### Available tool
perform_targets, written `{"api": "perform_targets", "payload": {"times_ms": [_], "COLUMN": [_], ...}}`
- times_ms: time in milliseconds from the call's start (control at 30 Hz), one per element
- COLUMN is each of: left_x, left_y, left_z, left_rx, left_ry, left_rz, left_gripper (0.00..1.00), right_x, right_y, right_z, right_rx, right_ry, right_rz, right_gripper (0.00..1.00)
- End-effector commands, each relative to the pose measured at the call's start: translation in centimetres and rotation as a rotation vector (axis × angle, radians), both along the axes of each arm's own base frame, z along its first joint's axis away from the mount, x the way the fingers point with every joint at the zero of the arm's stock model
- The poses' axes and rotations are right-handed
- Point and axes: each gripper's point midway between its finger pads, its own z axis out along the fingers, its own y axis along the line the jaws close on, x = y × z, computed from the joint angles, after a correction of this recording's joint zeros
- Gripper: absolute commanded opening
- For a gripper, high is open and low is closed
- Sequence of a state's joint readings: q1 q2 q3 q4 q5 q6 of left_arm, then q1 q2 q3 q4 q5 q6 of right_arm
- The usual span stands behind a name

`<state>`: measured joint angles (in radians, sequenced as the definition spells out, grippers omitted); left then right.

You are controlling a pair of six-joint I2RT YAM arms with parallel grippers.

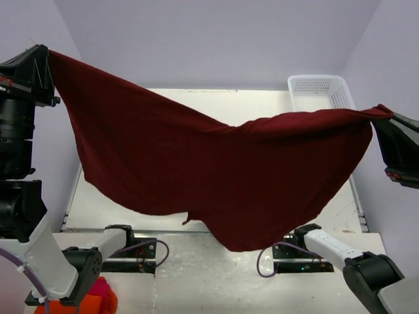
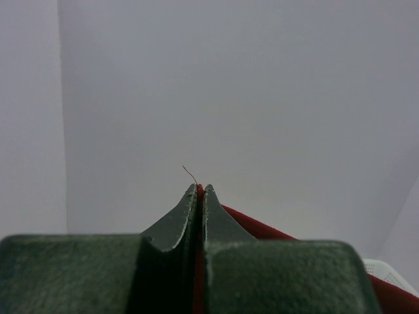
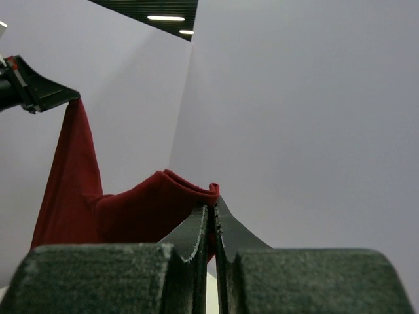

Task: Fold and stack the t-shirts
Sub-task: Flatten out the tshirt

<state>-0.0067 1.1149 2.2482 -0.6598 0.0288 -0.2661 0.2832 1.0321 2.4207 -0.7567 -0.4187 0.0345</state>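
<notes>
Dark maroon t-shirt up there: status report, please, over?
Left gripper shut on dark maroon soft-fabric t-shirt; right gripper shut on opposite edge. Shirt sags between them, unfolded. White plastic basket far right, behind.

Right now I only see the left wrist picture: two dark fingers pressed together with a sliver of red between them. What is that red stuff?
Observer: It is the edge of a dark maroon t-shirt. The left gripper pinches one end, and the rest hangs spread in the air above the table.
Operator: So what holds up the other end?
Observer: The right gripper is shut on the opposite edge, and the shirt sags in the middle between the two.
Operator: Is any other cloth around?
Observer: Yes, some orange and pink cloths lie at the near left, beside the left arm's base.
</notes>
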Motion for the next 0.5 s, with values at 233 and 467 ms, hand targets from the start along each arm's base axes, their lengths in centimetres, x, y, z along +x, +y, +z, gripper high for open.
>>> {"api": "perform_targets", "payload": {"times_ms": [233,467], "left_x": [-7.8,-10.2], "left_y": [-0.6,-0.5], "left_z": [3.3,3.5], "left_rx": [0.020,0.008], "left_ry": [-0.198,-0.241], "left_rz": [-0.031,-0.032], "left_gripper": [0.00,0.00], "right_x": [-12.0,-15.4], "right_y": [1.6,2.4], "right_z": [0.4,0.1], "right_rx": [-0.073,-0.111], "right_ry": [-0.206,-0.252], "right_rz": [0.293,0.419], "right_gripper": [0.00,0.00]}}
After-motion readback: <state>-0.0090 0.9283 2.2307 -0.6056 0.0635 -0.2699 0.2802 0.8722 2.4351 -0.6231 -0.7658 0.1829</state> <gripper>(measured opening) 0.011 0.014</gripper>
